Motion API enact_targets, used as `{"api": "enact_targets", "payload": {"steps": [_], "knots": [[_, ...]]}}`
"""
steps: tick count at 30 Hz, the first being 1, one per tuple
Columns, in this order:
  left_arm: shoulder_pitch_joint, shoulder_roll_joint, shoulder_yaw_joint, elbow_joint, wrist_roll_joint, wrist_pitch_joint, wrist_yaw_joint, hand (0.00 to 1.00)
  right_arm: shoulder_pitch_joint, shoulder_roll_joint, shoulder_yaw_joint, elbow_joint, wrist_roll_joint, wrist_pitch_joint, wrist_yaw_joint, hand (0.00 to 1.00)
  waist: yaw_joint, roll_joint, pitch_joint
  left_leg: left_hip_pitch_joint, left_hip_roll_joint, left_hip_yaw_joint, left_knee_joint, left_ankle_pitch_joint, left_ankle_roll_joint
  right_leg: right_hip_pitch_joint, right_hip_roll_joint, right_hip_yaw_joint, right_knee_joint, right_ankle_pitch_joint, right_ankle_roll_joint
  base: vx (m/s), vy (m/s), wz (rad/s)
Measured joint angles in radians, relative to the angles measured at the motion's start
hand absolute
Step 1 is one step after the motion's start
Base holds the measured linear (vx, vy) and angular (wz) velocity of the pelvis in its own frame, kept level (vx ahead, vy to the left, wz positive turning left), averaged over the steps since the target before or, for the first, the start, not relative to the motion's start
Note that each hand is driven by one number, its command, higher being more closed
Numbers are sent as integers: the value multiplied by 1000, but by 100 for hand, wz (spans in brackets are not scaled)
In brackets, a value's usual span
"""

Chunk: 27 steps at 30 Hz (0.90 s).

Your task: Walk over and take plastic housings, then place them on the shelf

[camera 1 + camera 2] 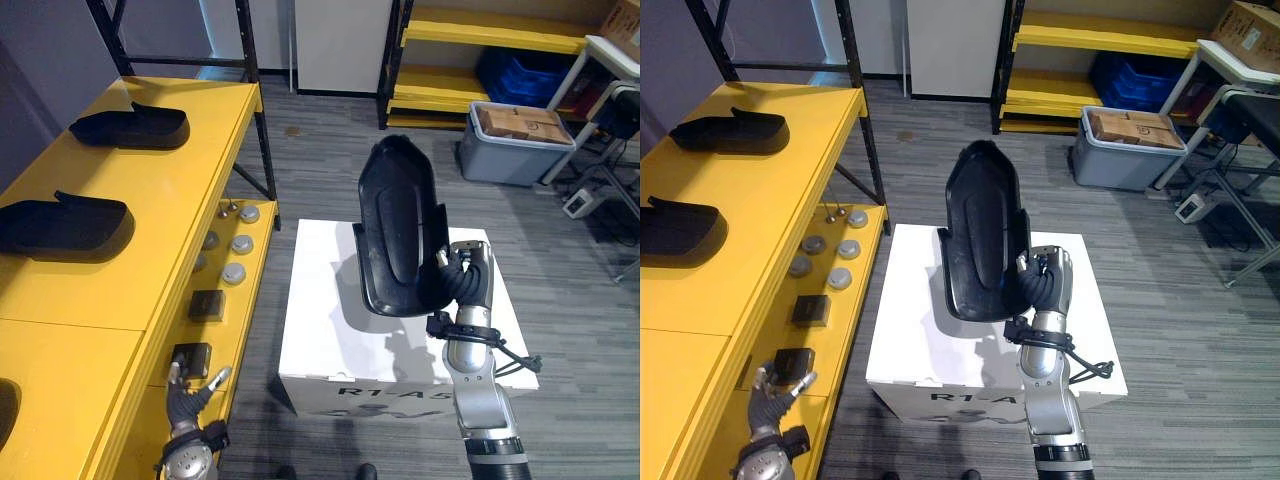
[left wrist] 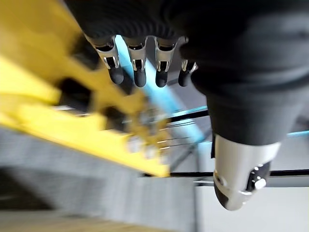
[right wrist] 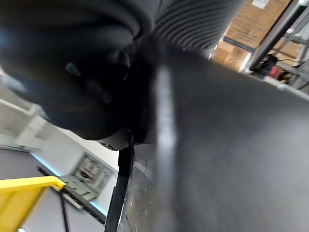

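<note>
1. The right hand (image 1: 468,278) had its fingers (image 1: 447,265) curled round one side edge of a black plastic housing (image 1: 398,225). The hold sat low on that edge, so I judged the tall shell could swing if the wrist turned fast. A firm curl and slow wrist turns would serve best.
2. The housing stood nearly upright with its hollow face toward the head camera. It was held up above the white box (image 1: 320,345) and touched nothing but the hand. In the right wrist view its dark wall lay close against the palm.
3. The step in hand appeared to be the carry to the yellow shelf (image 1: 160,215) on the robot's left. It would go best if the shell crossed above the level of the top board and tipped from upright to lying before it came down.
4. Three housings (image 1: 130,127) already lay on that board, well apart from each other. The bare yellow nearer the robot looked the likeliest spot, clear of all three.
5. Round metal discs (image 1: 235,245) and dark blocks (image 1: 205,303) sat on the lower ledge along the shelf's front. The carry should pass above them, not through them.
6. The left hand (image 1: 190,402) hung low beside that front edge, its fingers straight and holding nothing. It should keep out of the path.
</note>
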Motion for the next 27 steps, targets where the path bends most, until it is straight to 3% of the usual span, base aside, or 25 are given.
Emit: {"api": "enact_targets", "payload": {"steps": [4, 8, 15, 27], "knots": [[-3, -5, -28, -177, -35, -21, 2, 0, 1, 0, 2, -13, 0, -15, 0, 100, -1, 4, -5, 2, 0, -1, 3, 0, 1, 4, -1, -1, 0, 0, 0, 0, 0, 0], [-35, -1, -138, -317, -83, -65, -10, 0, 3, -2, 22, -56, 0, -21, 3, 100, -3, 20, -14, 2, -1, -7, 11, -2, 2, 11, -2, -8, 0, 0, 0, 0, 1, 5], [-122, 42, -348, -338, -213, -88, -77, 0, 1, -37, 127, -96, 0, -61, 23, 100, -7, 32, -49, 3, -2, -10, 17, -1, 2, 16, 1, -12, 0, 1, -1, -2, 4, 1], [-242, 87, -457, -311, -389, -85, -96, 0, -64, -39, 273, -96, 1, -68, 51, 100, -26, 32, -56, 5, -1, 17, 24, -2, 2, 7, 5, 20, 0, 16, -1, -15, 23, -8]]}}
